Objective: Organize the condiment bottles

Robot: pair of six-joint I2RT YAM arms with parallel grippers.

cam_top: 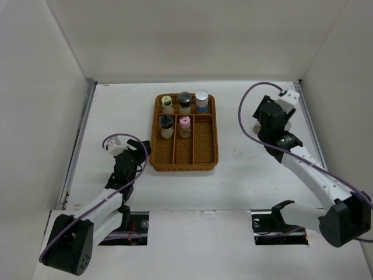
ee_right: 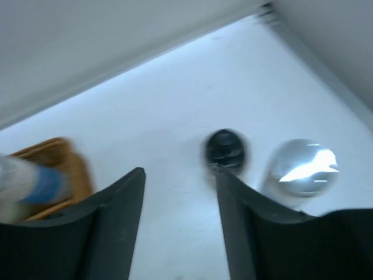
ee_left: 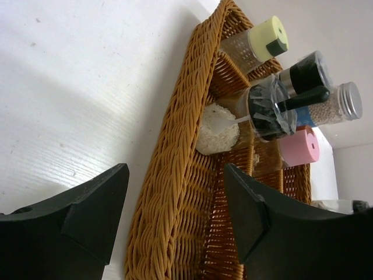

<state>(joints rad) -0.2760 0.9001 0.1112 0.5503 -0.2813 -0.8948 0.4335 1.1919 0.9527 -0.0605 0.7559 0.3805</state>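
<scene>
Five condiment bottles stand in the wicker tray: a yellow-green lid, a black lid, a silver lid with blue label, a black-topped grinder and a pink lid. My left gripper is open and empty, and in the left wrist view its fingers straddle the tray's left wall. My right gripper is open and empty above the table at back right. In the blurred right wrist view, a black-lidded bottle and a silver-lidded one stand just beyond its right finger.
White walls enclose the table at the left, back and right. Only the right one of the tray's front three long compartments holds nothing. The tray's corner and the blue-label bottle show at the left of the right wrist view.
</scene>
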